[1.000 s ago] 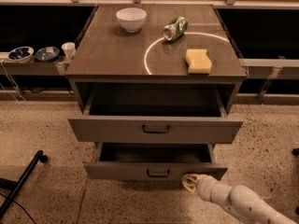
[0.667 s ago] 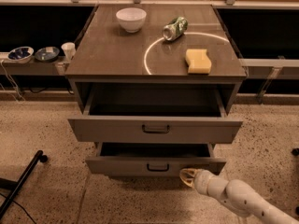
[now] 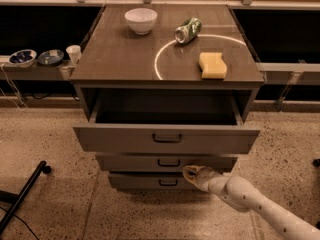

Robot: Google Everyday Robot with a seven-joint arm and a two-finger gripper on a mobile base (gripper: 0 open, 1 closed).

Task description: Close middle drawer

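Observation:
The middle drawer is a grey flat front with a small dark bar handle. It sits only slightly out from the cabinet, under the uppermost drawer, which is pulled wide open. The lowest drawer shows just below it. My gripper is at the end of the white arm, which comes in from the lower right. It rests against the lower edge of the middle drawer's front, right of the handle.
On the cabinet top are a white bowl, a crushed green can and a yellow sponge. A low shelf at the left holds small bowls and a cup. A black bar lies on the floor at the lower left.
The middle drawer has slid back from well out to nearly flush, uncovering the lowest drawer's front. My gripper moved forward with it. The uppermost drawer stayed open.

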